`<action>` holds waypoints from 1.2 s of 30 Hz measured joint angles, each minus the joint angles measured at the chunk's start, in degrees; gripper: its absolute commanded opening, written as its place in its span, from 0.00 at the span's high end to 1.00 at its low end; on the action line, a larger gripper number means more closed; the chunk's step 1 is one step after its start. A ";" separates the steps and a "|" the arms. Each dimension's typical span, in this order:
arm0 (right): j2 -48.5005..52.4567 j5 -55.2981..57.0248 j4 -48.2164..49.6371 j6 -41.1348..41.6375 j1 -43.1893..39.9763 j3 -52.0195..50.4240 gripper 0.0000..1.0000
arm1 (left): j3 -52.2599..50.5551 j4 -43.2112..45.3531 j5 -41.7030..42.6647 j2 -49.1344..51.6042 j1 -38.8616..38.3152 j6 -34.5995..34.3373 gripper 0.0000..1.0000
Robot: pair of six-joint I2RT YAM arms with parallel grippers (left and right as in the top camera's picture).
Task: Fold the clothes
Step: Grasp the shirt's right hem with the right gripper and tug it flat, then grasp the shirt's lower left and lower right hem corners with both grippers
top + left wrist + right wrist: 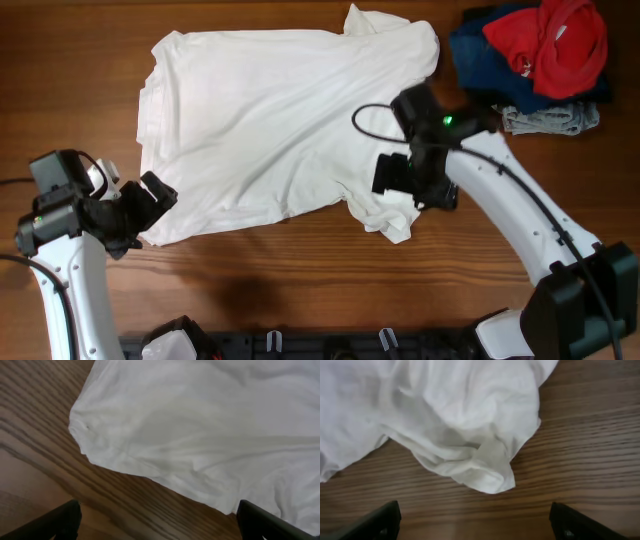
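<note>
White arm links (520,212), black joints (58,192), green light (447,122)

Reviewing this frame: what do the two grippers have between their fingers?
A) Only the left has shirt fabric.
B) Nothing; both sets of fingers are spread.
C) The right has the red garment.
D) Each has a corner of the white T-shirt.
B: in the wrist views the left gripper and the right gripper have their fingers spread wide with only the bare wooden table between them, the white T-shirt lying just ahead.
</note>
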 measured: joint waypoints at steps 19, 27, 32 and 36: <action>-0.02 -4.90 12.68 -1.81 1.18 -10.43 0.04 | -16.02 18.97 -11.06 2.91 0.00 -14.47 0.01; -0.02 -5.07 13.31 -3.32 1.18 -10.43 0.04 | -21.22 28.65 -11.93 3.69 0.00 -17.51 0.13; -0.02 -5.07 13.42 -3.74 1.18 -10.43 0.04 | -22.60 32.09 -12.35 7.54 0.00 -18.49 0.34; -0.02 -5.09 13.49 -3.96 1.18 -10.47 0.05 | -21.62 34.51 -13.29 10.19 0.04 -18.38 0.56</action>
